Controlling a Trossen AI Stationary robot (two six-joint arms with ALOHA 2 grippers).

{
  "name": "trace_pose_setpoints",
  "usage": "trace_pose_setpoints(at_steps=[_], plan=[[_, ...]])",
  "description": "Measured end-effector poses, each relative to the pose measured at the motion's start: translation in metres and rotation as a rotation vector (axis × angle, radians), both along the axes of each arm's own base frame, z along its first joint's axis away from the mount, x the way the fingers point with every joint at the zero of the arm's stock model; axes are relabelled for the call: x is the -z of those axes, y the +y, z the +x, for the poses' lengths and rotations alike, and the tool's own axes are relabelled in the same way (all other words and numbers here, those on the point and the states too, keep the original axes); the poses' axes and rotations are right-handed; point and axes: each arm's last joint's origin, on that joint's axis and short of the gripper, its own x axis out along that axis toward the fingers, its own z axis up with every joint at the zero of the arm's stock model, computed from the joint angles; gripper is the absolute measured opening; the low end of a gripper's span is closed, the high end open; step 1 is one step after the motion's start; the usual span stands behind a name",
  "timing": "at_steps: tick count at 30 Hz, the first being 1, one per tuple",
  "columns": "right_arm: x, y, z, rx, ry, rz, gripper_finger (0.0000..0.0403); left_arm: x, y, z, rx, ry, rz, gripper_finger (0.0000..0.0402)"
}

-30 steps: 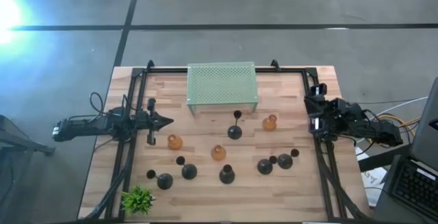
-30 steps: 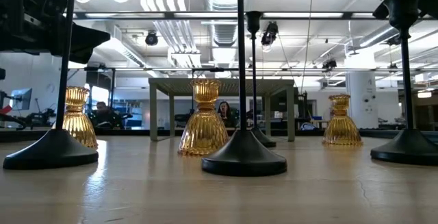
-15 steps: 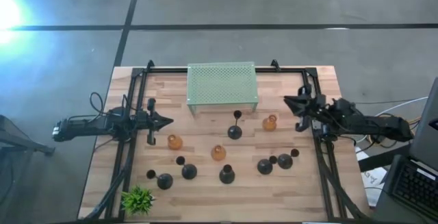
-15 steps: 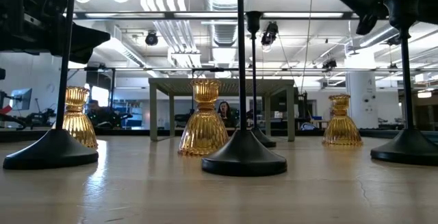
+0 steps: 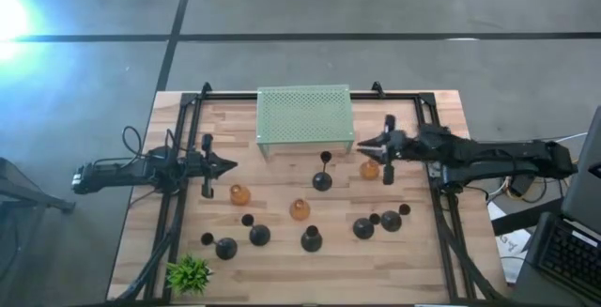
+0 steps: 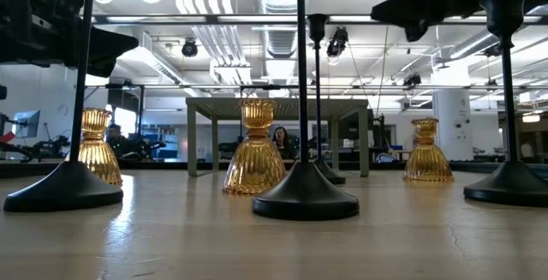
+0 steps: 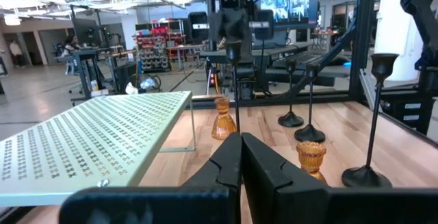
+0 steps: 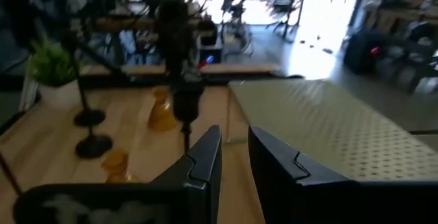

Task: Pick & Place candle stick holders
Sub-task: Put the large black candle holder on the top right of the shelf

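Item: right pincer (image 5: 362, 146), fingers parted by a narrow gap, holding nothing.
Target, as judged: tall black stem holder, standing upright just ahead of the fingertips, its long axis vertical, close to the near edge of the mint-green stand (image 5: 305, 117).
An amber holder stands just under and beside the fingertips.
Nearer arm: right, by far.
Pose: right arm stretched level across the worktop (image 5: 282, 251), well raised in the low view.
Left pincer (image 5: 228, 166): fingers together, empty, parked far across from the target with another amber holder (image 5: 240, 194) just beside it.
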Motion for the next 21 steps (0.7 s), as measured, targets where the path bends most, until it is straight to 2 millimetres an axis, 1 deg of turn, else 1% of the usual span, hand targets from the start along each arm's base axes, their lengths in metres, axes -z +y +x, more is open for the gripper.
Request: trace_pose_setpoints(at_steps=[3,6,12,17,21], plan=[[0.013,-0.001,0.012,-0.035,0.080,0.000,0.0064,0.000,0.000,0.000,0.001,-0.007,-0.039,0.0014],[0.023,-0.001,0.021,-0.047,0.120,0.005,0.0064,-0.003,0.000,0.000,0.002,-0.032,-0.041,0.0014],[0.041,-0.003,0.038,-0.052,0.187,0.050,0.0084,-0.004,0.000,0.000,0.003,-0.042,-0.042,0.0014],[0.048,-0.005,0.050,-0.060,0.173,0.051,0.0111,-0.004,0.000,0.000,0.003,-0.047,-0.042,0.0014],[0.050,-0.005,0.059,-0.077,0.152,0.055,0.0131,-0.006,0.000,0.000,0.004,-0.062,-0.042,0.0014]])
